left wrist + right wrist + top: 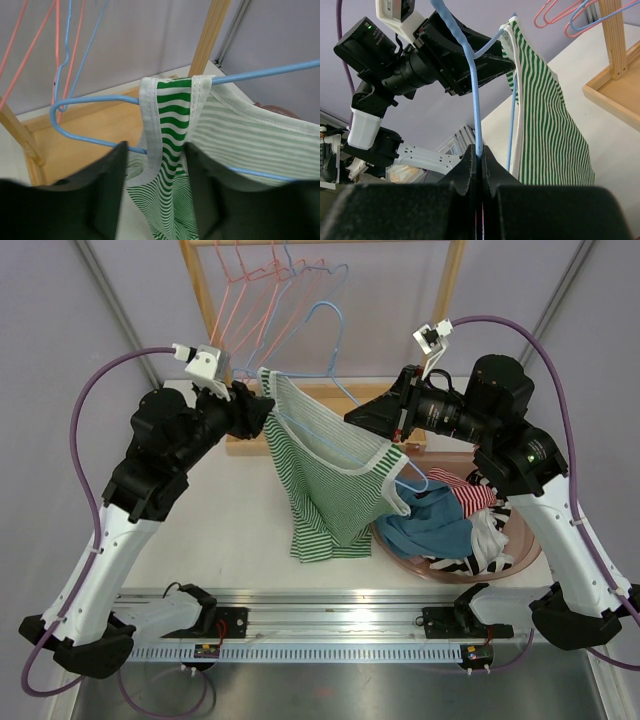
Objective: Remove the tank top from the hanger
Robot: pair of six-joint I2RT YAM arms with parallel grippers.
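Note:
A green-and-white striped tank top (pixel 330 480) hangs from a light blue wire hanger (pixel 335 340) held above the table. My right gripper (pixel 355 415) is shut on the hanger's wire (pixel 470 75), pinched between its fingertips (pixel 480 150). My left gripper (pixel 262 408) is at the top's left shoulder. In the left wrist view its two fingers (pixel 107 185) straddle the shoulder strap (pixel 172 115), which loops over the hanger (pixel 90 100). A gap still shows beside the strap, so the jaws stand open around it. The rest of the top (pixel 545 125) drapes down toward the table.
A pink basin (pixel 400 558) with several other garments sits at the right front, under the right arm. A wooden rack (pixel 205 300) at the back carries pink and blue hangers (pixel 250 280). Its wooden base tray (pixel 90 145) lies just behind the left gripper.

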